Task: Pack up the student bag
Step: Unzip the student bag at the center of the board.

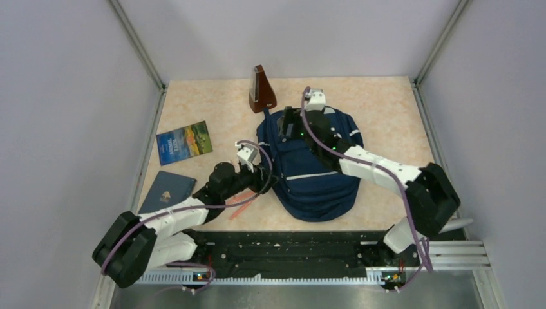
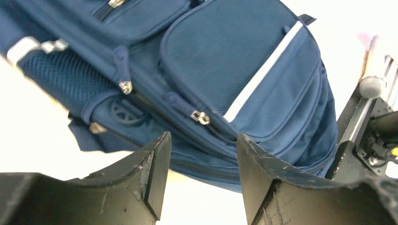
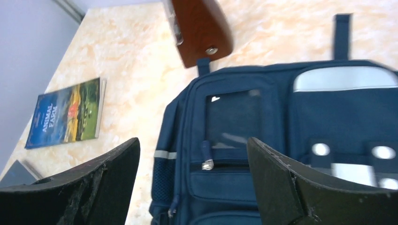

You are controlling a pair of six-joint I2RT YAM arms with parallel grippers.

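Note:
The student bag (image 1: 315, 174) is a navy backpack lying flat in the middle of the table, front up, its pockets zipped. My left gripper (image 1: 261, 168) is open and empty at the bag's left side. In the left wrist view the gripper (image 2: 202, 154) faces the side seam of the bag (image 2: 234, 70), with a zip pull (image 2: 201, 117) just beyond the fingertips. My right gripper (image 1: 293, 122) is open and empty above the bag's top end. In the right wrist view the gripper (image 3: 192, 159) hovers over the bag (image 3: 281, 140), above a small zip pull (image 3: 207, 164).
A brown wooden metronome (image 1: 262, 90) stands just behind the bag's top, close to the right gripper; it also shows in the right wrist view (image 3: 199, 30). A colourful book (image 1: 185, 141) and a dark blue book (image 1: 169, 190) lie at the left. Orange pens (image 1: 241, 205) lie by the left arm.

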